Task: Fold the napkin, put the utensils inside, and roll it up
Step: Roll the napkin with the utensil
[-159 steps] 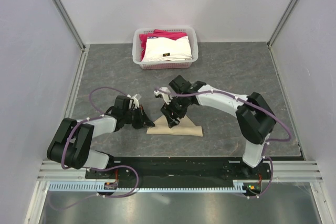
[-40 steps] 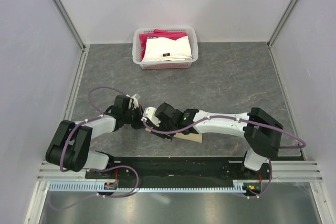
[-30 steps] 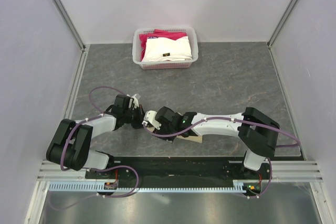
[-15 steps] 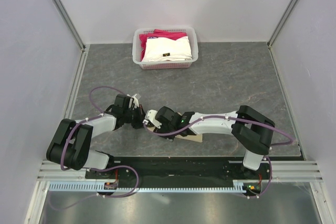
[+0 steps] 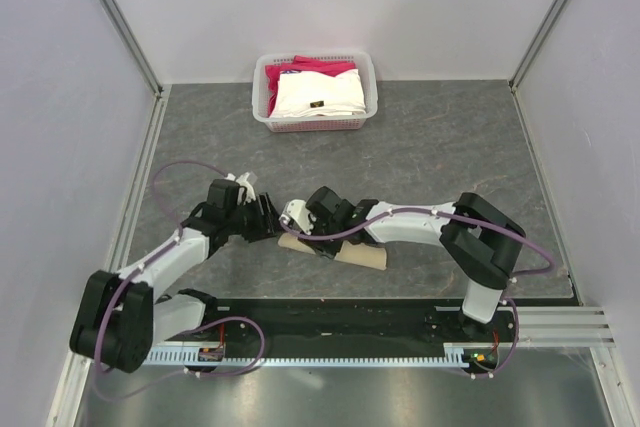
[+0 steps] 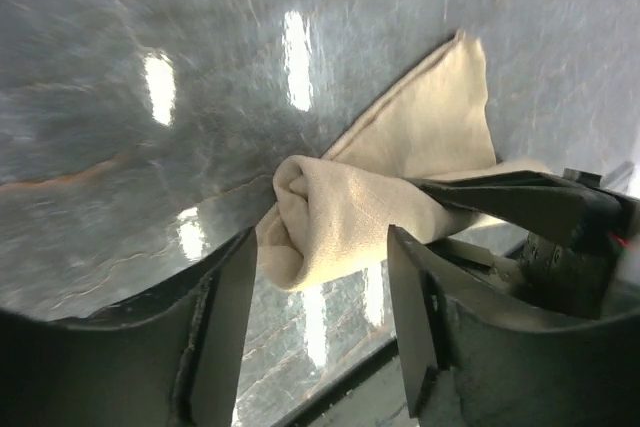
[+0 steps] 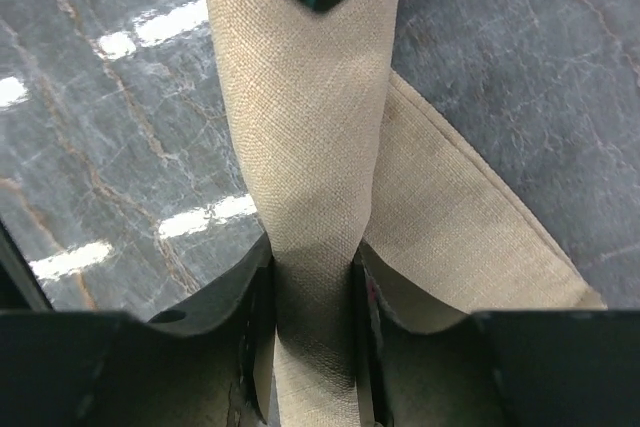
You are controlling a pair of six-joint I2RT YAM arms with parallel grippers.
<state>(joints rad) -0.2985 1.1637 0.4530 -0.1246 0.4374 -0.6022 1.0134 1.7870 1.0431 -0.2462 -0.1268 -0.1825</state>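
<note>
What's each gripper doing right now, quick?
Left gripper: open, the napkin roll's end just beyond its fingertips.
Right gripper: closed on the napkin roll.

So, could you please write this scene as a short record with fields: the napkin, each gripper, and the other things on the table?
napkin: tan cloth, mostly rolled into a tube, one flat flap beside it not yet rolled; lies on the table between the two arms
left gripper: open, fingers just short of the roll's end
right gripper: shut on the napkin roll
basket: white, at the table's far edge, apart from both arms
in basket: folded white cloth, pink-red cloth behind it
</note>
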